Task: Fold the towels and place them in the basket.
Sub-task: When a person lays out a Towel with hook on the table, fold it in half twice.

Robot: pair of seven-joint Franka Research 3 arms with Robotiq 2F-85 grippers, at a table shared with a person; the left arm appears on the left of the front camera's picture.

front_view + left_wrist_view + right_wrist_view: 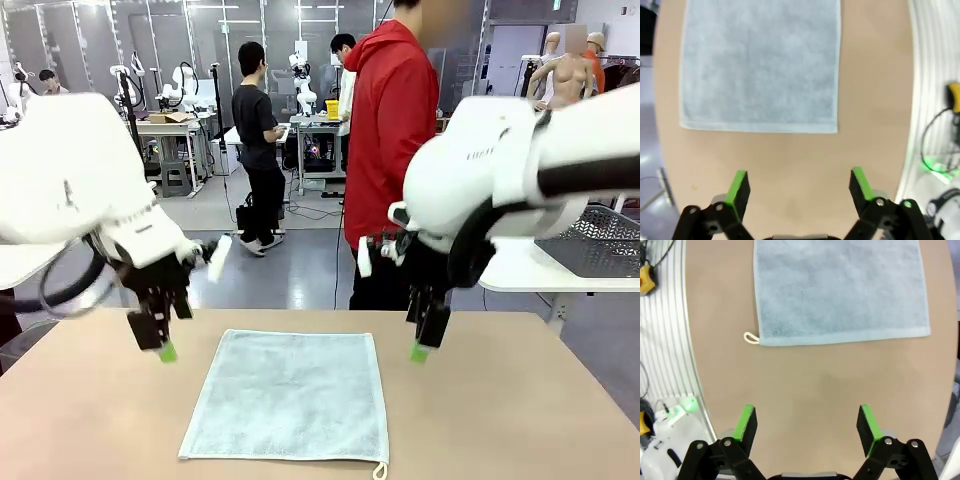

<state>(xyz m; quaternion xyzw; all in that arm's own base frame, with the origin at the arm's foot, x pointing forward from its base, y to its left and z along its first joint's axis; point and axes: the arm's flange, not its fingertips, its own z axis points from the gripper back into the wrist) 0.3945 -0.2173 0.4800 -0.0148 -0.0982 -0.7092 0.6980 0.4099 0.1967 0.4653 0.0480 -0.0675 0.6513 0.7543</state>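
A busy lab with people at far benches lies behind a tan desk (90, 420). A person in a red hooded top (395, 130) stands at the desk's far edge. In the front view, the light blue towel (290, 395) lies spread flat in the middle of the desk, reaching almost to the bottom of the picture. The left gripper (163, 346) hangs just off the towel's far left corner and the right gripper (422, 348) just off its far right corner. The dark mesh basket (600, 240) sits on a white side table at the right.

In the left wrist view, the left gripper (799, 176) hovers over bare desk beside the towel (760, 65), its fingers spread wide with nothing between them.

In the right wrist view, the right gripper (806, 412) is likewise spread wide above bare desk, near the towel (840, 290) edge and its small white loop (750, 337).
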